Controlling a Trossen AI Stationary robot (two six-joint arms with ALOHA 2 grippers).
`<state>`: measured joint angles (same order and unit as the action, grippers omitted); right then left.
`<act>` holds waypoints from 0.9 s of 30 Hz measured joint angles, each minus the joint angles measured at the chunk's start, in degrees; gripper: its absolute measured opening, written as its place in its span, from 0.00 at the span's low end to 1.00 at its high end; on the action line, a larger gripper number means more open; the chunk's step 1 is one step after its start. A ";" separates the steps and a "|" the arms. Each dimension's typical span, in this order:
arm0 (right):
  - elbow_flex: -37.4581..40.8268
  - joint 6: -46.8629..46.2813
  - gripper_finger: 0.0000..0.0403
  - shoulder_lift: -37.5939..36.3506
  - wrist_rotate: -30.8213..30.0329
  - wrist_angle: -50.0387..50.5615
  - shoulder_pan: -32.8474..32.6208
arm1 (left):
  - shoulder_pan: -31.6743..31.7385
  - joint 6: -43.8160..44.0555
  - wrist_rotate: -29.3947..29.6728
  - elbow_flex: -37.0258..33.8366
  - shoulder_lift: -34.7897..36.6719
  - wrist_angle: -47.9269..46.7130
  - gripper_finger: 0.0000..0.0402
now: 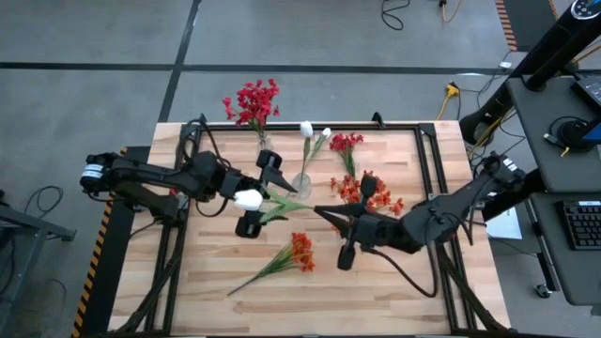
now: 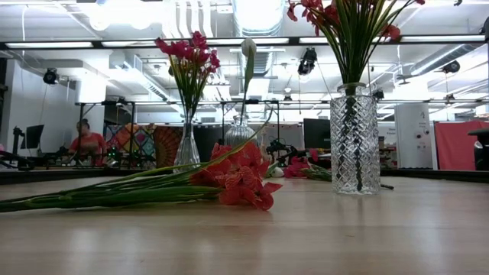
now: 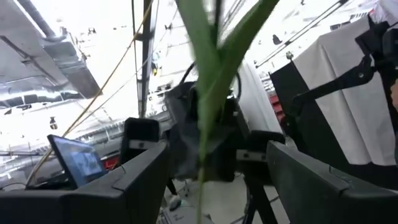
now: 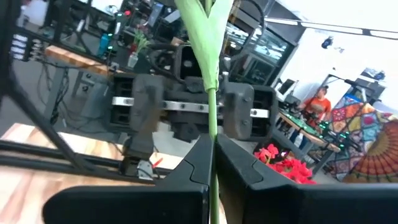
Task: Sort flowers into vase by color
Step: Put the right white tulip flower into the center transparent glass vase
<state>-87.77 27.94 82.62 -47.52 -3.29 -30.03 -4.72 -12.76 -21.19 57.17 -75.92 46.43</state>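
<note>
My right gripper (image 1: 319,210) is shut on the stalk of a white flower. The flower's bud (image 1: 249,199) and green leaves (image 3: 211,81) reach between the open fingers of my left gripper (image 1: 268,199), which faces the right one above the table's middle. An orange-red flower (image 1: 299,252) lies flat on the near part of the table, and a red one (image 1: 346,143) lies at the far side. Three glass vases stand upright. One (image 2: 187,149) holds crimson flowers, a middle one (image 1: 301,183) holds white buds, and a cut-glass one (image 2: 354,137) holds orange-red flowers. My right gripper pinches the white flower's thin green stalk (image 4: 211,127) between its two fingertips, near the stalk's lower end. The fingers come about level from the table's right side and lie roughly along the stalk. The flower is lifted clear of the table, its bud end toward the left gripper. My left gripper has the bud and leaves between its open fingers. I cannot tell whether it touches them.
The three vases stand in a row behind and beside the two grippers. The wooden table (image 1: 394,282) shows bare boards at its near right and near left. Beyond the far edge are a person (image 2: 86,141) at a desk and room clutter.
</note>
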 joint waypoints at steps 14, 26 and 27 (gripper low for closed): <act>-0.02 -2.50 0.02 1.13 7.22 -0.35 5.40 | -0.12 -0.22 0.15 2.42 0.00 -1.15 0.60; -0.02 -2.42 0.02 1.13 7.53 -0.18 5.82 | -0.06 -0.24 1.19 2.90 0.00 -1.09 0.28; -0.02 -2.41 0.02 1.13 7.53 -0.18 5.82 | -0.06 -0.24 1.22 2.90 0.00 -1.09 0.24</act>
<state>-87.79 25.53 83.74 -39.99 -3.46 -24.21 -4.78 -12.99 -19.97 60.07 -75.92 45.34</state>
